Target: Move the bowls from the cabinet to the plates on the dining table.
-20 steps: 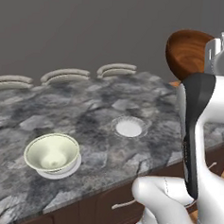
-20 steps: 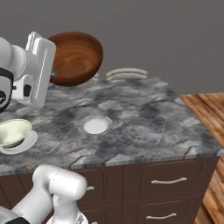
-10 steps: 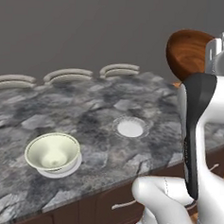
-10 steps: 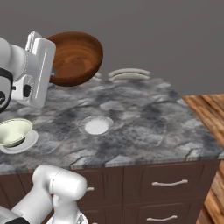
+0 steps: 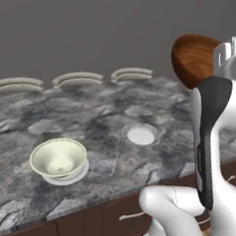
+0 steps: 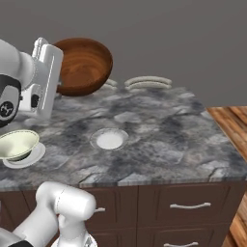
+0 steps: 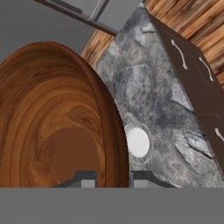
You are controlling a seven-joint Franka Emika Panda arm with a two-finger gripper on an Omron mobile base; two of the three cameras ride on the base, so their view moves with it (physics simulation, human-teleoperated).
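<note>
Gripper [image 7: 113, 178]: closed on the rim of the wooden bowl [image 6: 84, 65], held tilted at upper left of the right base view | Green bowl [image 5: 58, 158]: seated on a plate, lower left | Second plate [image 5: 140, 135]: bare, centre of dining table [image 5: 100, 109]

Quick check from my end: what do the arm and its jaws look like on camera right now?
The arm is glossy white with rounded links and a long dark panel along one link. The hand is a boxy white block. The gripper ends in two small dark fingertips.
</note>
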